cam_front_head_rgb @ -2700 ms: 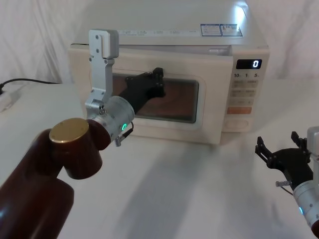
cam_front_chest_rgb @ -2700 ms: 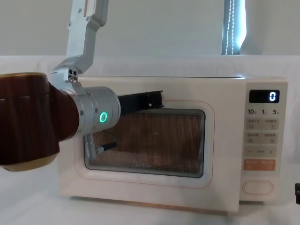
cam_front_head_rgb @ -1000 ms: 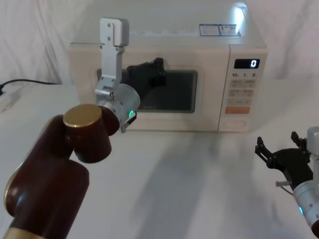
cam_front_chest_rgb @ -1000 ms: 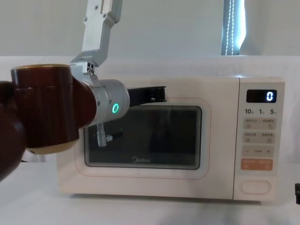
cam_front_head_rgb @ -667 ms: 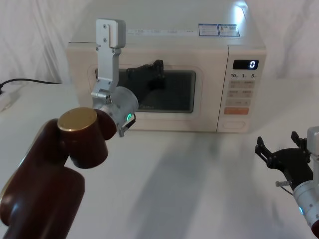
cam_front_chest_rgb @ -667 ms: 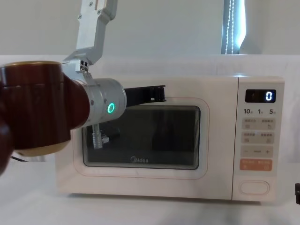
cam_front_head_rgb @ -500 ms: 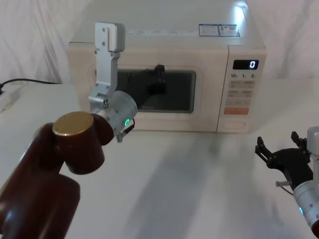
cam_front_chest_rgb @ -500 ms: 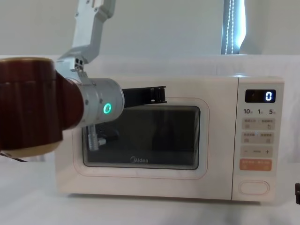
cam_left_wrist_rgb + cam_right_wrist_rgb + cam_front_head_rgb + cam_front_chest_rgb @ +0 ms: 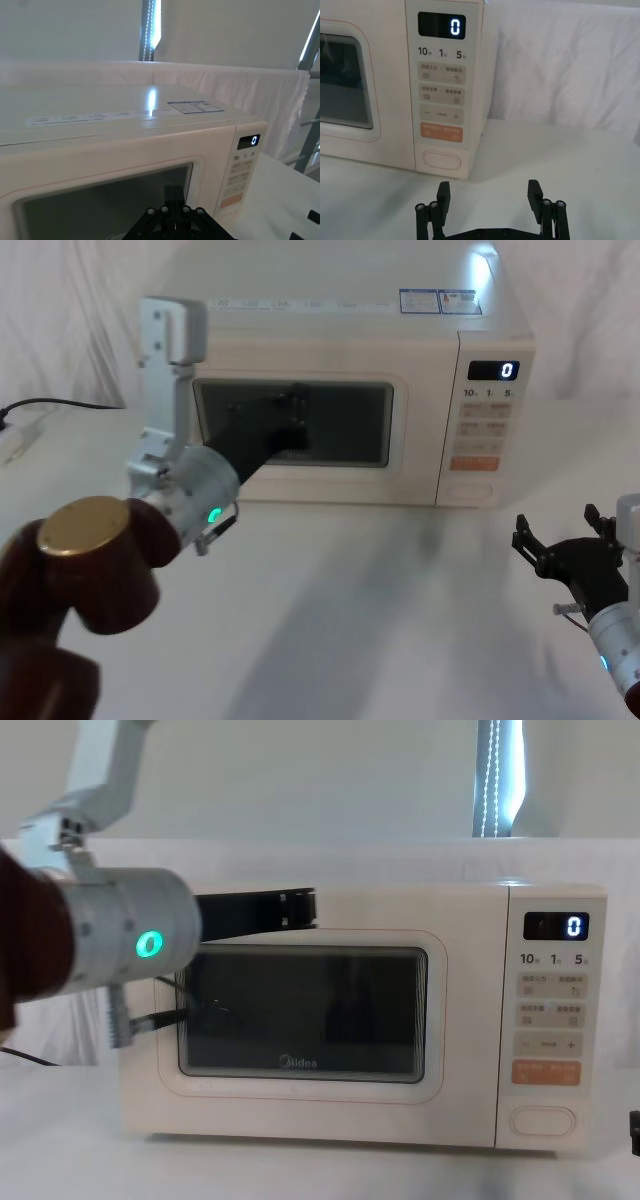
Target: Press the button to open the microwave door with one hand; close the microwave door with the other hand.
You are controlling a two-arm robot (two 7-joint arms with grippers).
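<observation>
The cream microwave door (image 9: pixel 350 430) (image 9: pixel 300 1010) lies flush with the oven front, its dark window and the "Midea" logo facing me. My left gripper (image 9: pixel 298 400) (image 9: pixel 305 907) (image 9: pixel 172 191) hovers in front of the door's upper left part, a little off it, fingers shut with nothing between them. The pill-shaped button (image 9: pixel 472 490) (image 9: pixel 441 161) (image 9: pixel 544 1120) sits at the bottom of the control panel under the orange key. My right gripper (image 9: pixel 557 530) (image 9: pixel 489 189) rests low over the table at the near right, open, facing the panel from a distance.
The microwave stands at the back of a white cloth-covered table (image 9: pixel 380 590). A black cable (image 9: pixel 50 405) and a white object (image 9: pixel 12 440) lie at the far left. The display (image 9: pixel 441 25) reads 0. White drapes hang behind.
The door, ajar in the oldest frames, is pushed flush. Since then my left arm has drawn back from it, toward me and to the left. The right arm has stayed still.
</observation>
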